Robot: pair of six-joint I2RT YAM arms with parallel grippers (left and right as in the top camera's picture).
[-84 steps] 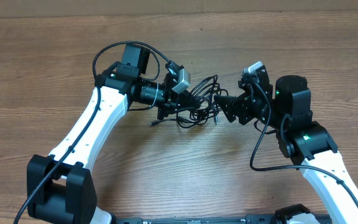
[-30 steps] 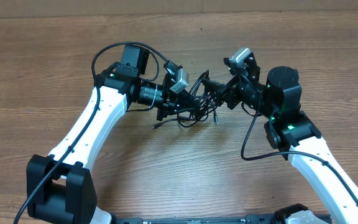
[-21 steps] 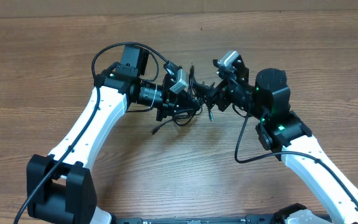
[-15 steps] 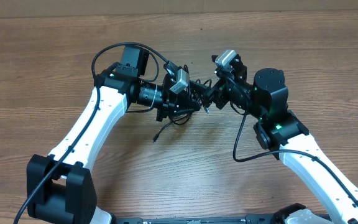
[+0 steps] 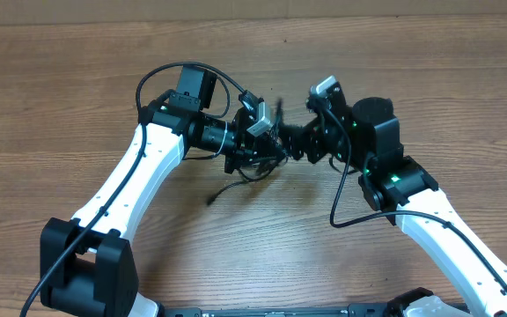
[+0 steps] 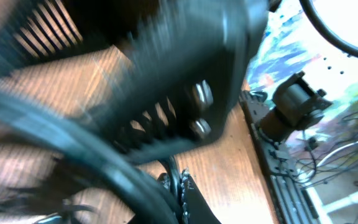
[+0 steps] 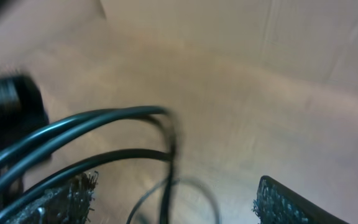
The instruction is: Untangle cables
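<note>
Nearest the bases, the two white arms rose from the lower corners of the overhead view and leaned inward, meeting just above the middle of the desk.

From the meeting point a loose end of cord trailed toward 8 o'clock and hung above the wood.

The cables sat as one small black bunch between the two tips. The left end effector was at their 9 o'clock side and the right end effector at their 3 o'clock side, the two nearly touching. The left end effector was clamped fully narrow, and the bunch gathered right at its tip, so it appeared to be gripping the cords. Its own camera was badly blurred; it showed a thick dark strand sweeping across the foreground and a black ribbed part close behind.

The right end effector stood wide. In its wrist view the ribbed pads sat far apart at 7 and 5 o'clock, with several strands of the cables running through the gap from 9 o'clock and bending down near the centre, held by neither pad.

Beyond the tips lay bare wood.
</note>
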